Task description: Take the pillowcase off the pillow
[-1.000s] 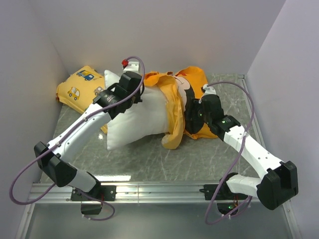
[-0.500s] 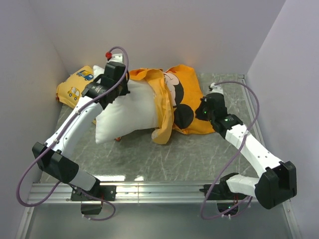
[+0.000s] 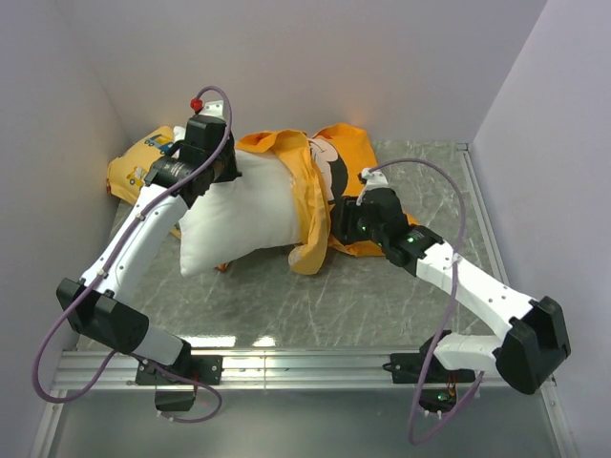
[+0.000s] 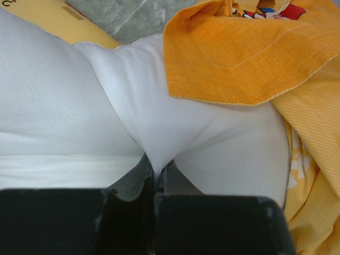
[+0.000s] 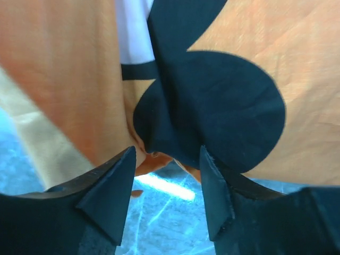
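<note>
Grey marbled surface (image 3: 382, 296), pale walls on three sides. Item: pillow (image 3: 243, 215), white and plump, lying across the middle, with the end toward your left arm bare. Item: pillowcase (image 3: 355, 153), orange with a black-and-white face print, bunched over the pillow's other end; its loose hem is folded back on top and a flap trails onto the surface in front. Item: small yellow pillow (image 3: 134, 174) with a car print, in the far corner beside the left arm, not part of the job. Left tool (image 4: 155, 178): clenched on a pinch of the pillow's white cover. Right tool (image 5: 167, 155): jaws apart, set either side of the pillowcase's low edge at the black ear print, nothing gripped. Handling, as judged: both pieces are light, soft and limp, and the thin cloth should slide but will bunch. You should take a fold of orange cloth alone near that ear, clear of the stuffing beneath, and expect the white pinch to stretch under pull.
</note>
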Robot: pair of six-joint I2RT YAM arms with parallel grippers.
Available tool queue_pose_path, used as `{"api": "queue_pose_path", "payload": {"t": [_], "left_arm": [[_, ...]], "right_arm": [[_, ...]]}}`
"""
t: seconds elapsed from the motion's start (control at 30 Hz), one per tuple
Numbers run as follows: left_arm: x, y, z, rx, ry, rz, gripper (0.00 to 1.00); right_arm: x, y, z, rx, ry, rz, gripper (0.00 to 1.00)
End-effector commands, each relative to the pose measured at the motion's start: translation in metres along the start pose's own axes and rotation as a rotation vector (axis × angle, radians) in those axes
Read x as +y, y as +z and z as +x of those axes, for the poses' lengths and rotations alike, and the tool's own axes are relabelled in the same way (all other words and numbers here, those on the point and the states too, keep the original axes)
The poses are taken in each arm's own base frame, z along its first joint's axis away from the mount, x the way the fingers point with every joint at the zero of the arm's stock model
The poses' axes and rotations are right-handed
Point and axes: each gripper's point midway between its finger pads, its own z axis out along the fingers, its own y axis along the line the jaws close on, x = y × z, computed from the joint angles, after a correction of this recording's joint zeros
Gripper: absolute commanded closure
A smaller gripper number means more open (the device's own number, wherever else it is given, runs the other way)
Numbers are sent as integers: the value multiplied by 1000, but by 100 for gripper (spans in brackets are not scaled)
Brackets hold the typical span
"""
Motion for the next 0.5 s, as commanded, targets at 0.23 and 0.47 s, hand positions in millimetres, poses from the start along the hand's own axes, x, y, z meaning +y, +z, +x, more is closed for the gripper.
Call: {"api": "queue_pose_path", "payload": {"t": [0.23, 0.47], "left_arm": [[-7, -35, -79, -265, -82, 45, 100], [55, -74, -147, -420, -224, 10, 99]], "right_arm": [[-14, 27, -12, -13, -27, 150, 99], [-175, -14, -34, -99, 299, 541, 100]]}}
